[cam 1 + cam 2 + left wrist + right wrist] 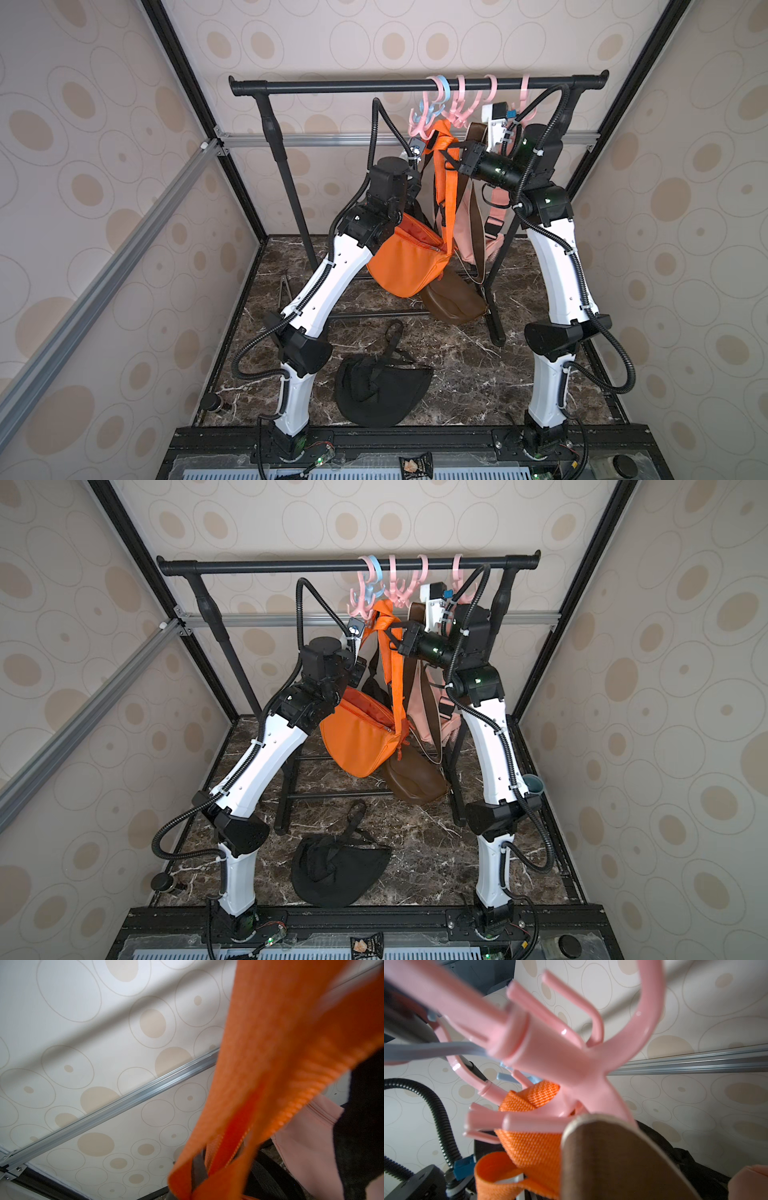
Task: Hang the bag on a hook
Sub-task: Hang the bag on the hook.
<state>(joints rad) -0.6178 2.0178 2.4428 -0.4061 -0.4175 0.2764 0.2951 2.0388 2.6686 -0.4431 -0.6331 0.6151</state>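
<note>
An orange bag (403,266) (357,737) hangs in the air by its orange strap (446,183). The strap's top fold (533,1095) lies among the prongs of a pink hook (571,1059) under the black rail (374,86). My left gripper (430,146) (368,625) is up at the strap's left side and shut on it; in the left wrist view (199,1178) the strap wraps a grey finger. From the right, my right gripper (449,160) (390,640) is shut on the same strap, which loops round its white finger (519,1181).
Several pink hooks (461,108) and a blue one (444,85) hang on the rail. A brown bag (453,303) and a pink bag (469,232) hang to the right of the orange one. A black bag (382,386) lies on the marble floor.
</note>
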